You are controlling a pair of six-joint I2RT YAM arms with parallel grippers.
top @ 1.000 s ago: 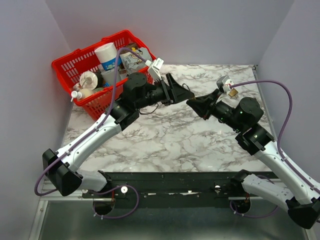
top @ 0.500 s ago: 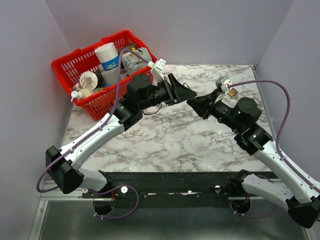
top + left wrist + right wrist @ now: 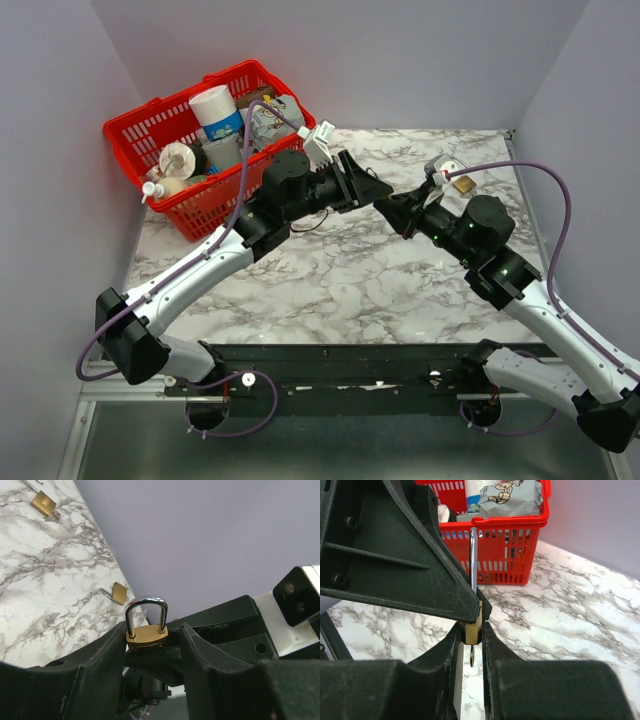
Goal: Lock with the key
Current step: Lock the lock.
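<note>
Padlock (image 3: 146, 636), brass, upright in the pinch of right gripper (image 3: 471, 632) jaws, between spread left gripper (image 3: 152, 632) jaws.

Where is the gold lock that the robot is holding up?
In the left wrist view the padlock sits mid-air between the left gripper's open fingers, clamped by the right gripper, over the table's middle, right of the red basket.

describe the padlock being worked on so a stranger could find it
Look above the middle of the marble table. The brass padlock is pinched in the right gripper, shackle upright. It alone is in the air; the other padlocks lie flat on the marble.
</note>
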